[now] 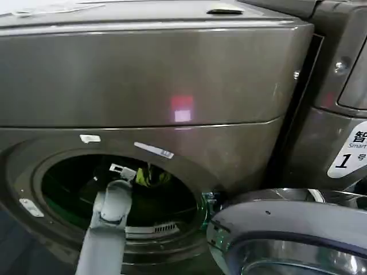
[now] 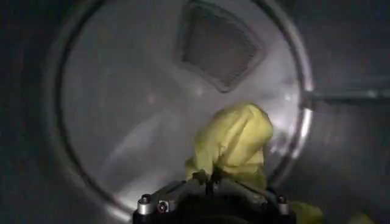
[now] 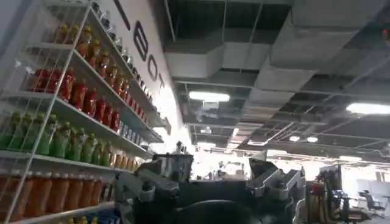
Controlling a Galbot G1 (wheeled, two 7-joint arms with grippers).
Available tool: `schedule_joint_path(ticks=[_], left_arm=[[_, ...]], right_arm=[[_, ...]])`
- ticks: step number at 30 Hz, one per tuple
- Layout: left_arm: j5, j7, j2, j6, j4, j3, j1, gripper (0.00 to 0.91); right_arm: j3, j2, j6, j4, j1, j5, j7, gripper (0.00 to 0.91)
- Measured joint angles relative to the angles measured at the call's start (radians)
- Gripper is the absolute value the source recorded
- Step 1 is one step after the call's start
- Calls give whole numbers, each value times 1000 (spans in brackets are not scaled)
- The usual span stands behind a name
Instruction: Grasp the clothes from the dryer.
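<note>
My left gripper [image 2: 210, 182] is deep inside the dryer [image 1: 172, 74], reached in through the round porthole, and its fingers are pinched together on a bunch of the yellow-green cloth [image 2: 234, 143]. The cloth stands up in a crumpled peak just past my fingertips, in front of the drum's back wall; in the head view the same cloth [image 1: 150, 176] shows as a bright scrap beyond my wrist. I judge the grasp is made and the pull-out is what comes next. To do it well I should keep the pinch firm, lift a little so the trailing fabric clears the drum floor, then draw straight back along the line my forearm already takes through the opening. More yellow fabric lies low beside my gripper, so some may drag or slip free. I see no white or dark blue pieces here. The porthole rim [image 1: 34, 189] is close around my arm, more so on its lower side, so there is little room to swing sideways. The open door [image 1: 287, 229] juts out on my right, which I must avoid. My right gripper [image 3: 210, 192] is idle, pointed up toward the ceiling beside a shelf of bottles [image 3: 67, 115], fingers spread apart and holding nothing.
</note>
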Motion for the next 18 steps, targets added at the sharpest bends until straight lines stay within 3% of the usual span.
schedule_joint_path(ticks=[9,18], left_arm=[[-164,-168,-28,35,-29,-4,29,0],[-263,-228,-23,52,-44,-11,46,0]], right_arm=[[5,3,7,-4,-7,0,6,907],[13,9,-35,28,0,6,6,907]])
